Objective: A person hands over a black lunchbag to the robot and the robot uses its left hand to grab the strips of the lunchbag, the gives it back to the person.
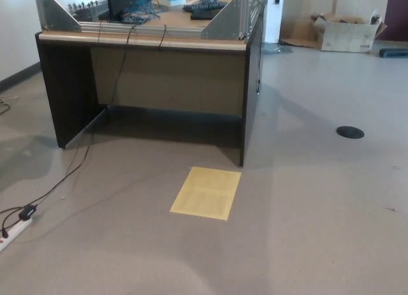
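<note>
No black lunchbag shows in the head view, and no person is in sight. Neither of my hands nor any part of my arms is in the picture. The view looks down on a grey floor in front of a dark wooden desk (pixel 153 78).
The desk carries a metal frame (pixel 223 21) and cables on top. A yellow sheet (pixel 206 192) lies on the floor before it. A power strip (pixel 14 233) with a black cable lies at the lower left. A cardboard box (pixel 347 32) stands at the back right, a round black floor cover (pixel 350 132) to the right.
</note>
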### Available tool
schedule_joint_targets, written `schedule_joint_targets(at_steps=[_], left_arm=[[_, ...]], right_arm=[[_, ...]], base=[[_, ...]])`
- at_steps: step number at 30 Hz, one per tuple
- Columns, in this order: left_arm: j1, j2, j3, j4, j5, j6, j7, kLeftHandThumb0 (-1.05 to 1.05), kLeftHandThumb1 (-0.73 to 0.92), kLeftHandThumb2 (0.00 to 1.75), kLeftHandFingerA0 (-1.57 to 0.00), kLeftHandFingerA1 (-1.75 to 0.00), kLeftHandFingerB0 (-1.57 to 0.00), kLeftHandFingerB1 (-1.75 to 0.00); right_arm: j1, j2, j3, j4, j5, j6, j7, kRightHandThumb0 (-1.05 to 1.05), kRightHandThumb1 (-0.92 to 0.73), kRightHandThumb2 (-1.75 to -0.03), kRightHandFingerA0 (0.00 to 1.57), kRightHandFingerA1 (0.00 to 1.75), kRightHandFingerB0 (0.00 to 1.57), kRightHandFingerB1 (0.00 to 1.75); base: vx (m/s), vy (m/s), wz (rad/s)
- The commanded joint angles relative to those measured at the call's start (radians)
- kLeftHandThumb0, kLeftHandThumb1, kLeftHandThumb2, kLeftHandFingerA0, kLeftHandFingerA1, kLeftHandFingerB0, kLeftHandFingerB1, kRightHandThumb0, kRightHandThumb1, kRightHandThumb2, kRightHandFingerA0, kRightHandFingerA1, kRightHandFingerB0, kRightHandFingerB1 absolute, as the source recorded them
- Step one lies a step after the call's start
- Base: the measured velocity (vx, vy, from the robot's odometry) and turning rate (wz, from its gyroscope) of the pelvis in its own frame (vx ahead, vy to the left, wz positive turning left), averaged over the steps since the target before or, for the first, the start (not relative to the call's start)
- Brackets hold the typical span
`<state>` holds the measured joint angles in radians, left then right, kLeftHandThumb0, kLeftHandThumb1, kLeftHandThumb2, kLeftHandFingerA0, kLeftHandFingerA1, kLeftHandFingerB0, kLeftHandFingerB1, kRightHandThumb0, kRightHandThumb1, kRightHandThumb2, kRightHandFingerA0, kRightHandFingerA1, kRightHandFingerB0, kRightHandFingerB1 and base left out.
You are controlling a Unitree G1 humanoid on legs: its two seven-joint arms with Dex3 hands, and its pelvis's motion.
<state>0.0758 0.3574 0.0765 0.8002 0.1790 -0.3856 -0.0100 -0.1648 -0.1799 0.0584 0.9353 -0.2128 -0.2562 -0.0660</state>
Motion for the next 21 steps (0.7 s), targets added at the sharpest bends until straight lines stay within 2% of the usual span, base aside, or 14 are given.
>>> schedule_joint_targets(at_steps=[1, 3, 4, 5, 7, 10, 11, 12, 15, 17, 21], left_arm=[[-0.023, 0.103, 0.078, -0.083, -0.075, -0.356, -0.019, -0.70, 0.44, 0.77, -0.06, -0.39, -0.01, -0.26], [-0.039, 0.107, 0.100, -0.139, -0.123, -0.339, -0.063, -0.67, 0.43, 0.80, -0.04, -0.33, -0.06, -0.26], [-0.049, 0.122, 0.115, -0.211, -0.174, -0.322, -0.118, -0.74, 0.46, 0.79, -0.09, -0.25, -0.09, -0.17], [-0.054, 0.138, 0.121, -0.259, -0.184, -0.306, -0.136, -0.74, 0.47, 0.81, -0.07, -0.24, -0.08, -0.17], [-0.067, 0.171, 0.141, -0.360, -0.207, -0.264, -0.163, -0.66, 0.43, 0.81, -0.03, -0.26, -0.04, -0.22], [-0.094, 0.226, 0.173, -0.522, -0.243, -0.169, -0.204, -0.66, 0.44, 0.81, -0.02, -0.22, -0.02, -0.19], [-0.107, 0.241, 0.181, -0.564, -0.255, -0.141, -0.215, -0.68, 0.44, 0.81, -0.04, -0.19, -0.04, -0.18], [-0.137, 0.258, 0.191, -0.612, -0.268, -0.114, -0.223, -0.66, 0.43, 0.80, -0.03, -0.25, -0.08, -0.23], [-0.220, 0.303, 0.209, -0.702, -0.260, -0.068, -0.219, -0.79, 0.50, 0.80, -0.12, -0.21, -0.12, -0.20], [-0.283, 0.337, 0.216, -0.779, -0.289, 0.005, -0.246, -0.68, 0.44, 0.83, -0.02, -0.21, -0.07, -0.23], [-0.393, 0.377, 0.207, -0.857, -0.345, 0.072, -0.290, -0.68, 0.44, 0.81, -0.04, -0.20, -0.09, -0.23]], right_arm=[[-0.039, -0.019, 0.014, 0.043, -0.038, -0.231, -0.098, -0.63, -0.57, -0.97, 0.35, 0.57, 0.17, 0.46], [-0.045, -0.019, 0.015, 0.047, -0.036, -0.236, -0.101, -0.63, -0.57, -0.97, 0.35, 0.57, 0.17, 0.46], [-0.047, -0.021, 0.017, 0.047, -0.039, -0.236, -0.105, -0.63, -0.57, -0.97, 0.35, 0.57, 0.17, 0.46], [-0.048, -0.022, 0.017, 0.050, -0.039, -0.239, -0.105, -0.63, -0.57, -0.97, 0.34, 0.57, 0.16, 0.46], [-0.052, -0.024, 0.019, 0.058, -0.040, -0.246, -0.104, -0.63, -0.57, -0.97, 0.35, 0.57, 0.17, 0.46], [-0.056, -0.024, 0.023, 0.069, -0.043, -0.252, -0.108, -0.62, -0.57, -0.97, 0.35, 0.57, 0.17, 0.46], [-0.055, -0.025, 0.025, 0.070, -0.046, -0.254, -0.111, -0.61, -0.57, -0.98, 0.35, 0.57, 0.17, 0.46], [-0.056, -0.027, 0.025, 0.071, -0.046, -0.259, -0.110, -0.60, -0.56, -0.97, 0.35, 0.57, 0.17, 0.47], [-0.059, -0.028, 0.024, 0.072, -0.040, -0.258, -0.099, -0.61, -0.57, -0.97, 0.35, 0.57, 0.17, 0.46], [-0.062, -0.027, 0.028, 0.075, -0.048, -0.262, -0.109, -0.62, -0.57, -0.97, 0.35, 0.57, 0.18, 0.47], [-0.063, -0.030, 0.031, 0.087, -0.053, -0.270, -0.116, -0.59, -0.56, -0.98, 0.36, 0.58, 0.17, 0.47]], base=[[0.00, 0.000, 0.00], [0.00, 0.000, 0.00], [0.00, 0.000, 0.00], [0.00, 0.000, 0.00], [0.00, 0.000, 0.00], [0.00, 0.000, 0.00], [0.00, 0.000, 0.00], [0.00, 0.000, 0.00], [0.00, 0.000, 0.00], [0.00, 0.000, 0.00], [0.00, 0.000, 0.00]])
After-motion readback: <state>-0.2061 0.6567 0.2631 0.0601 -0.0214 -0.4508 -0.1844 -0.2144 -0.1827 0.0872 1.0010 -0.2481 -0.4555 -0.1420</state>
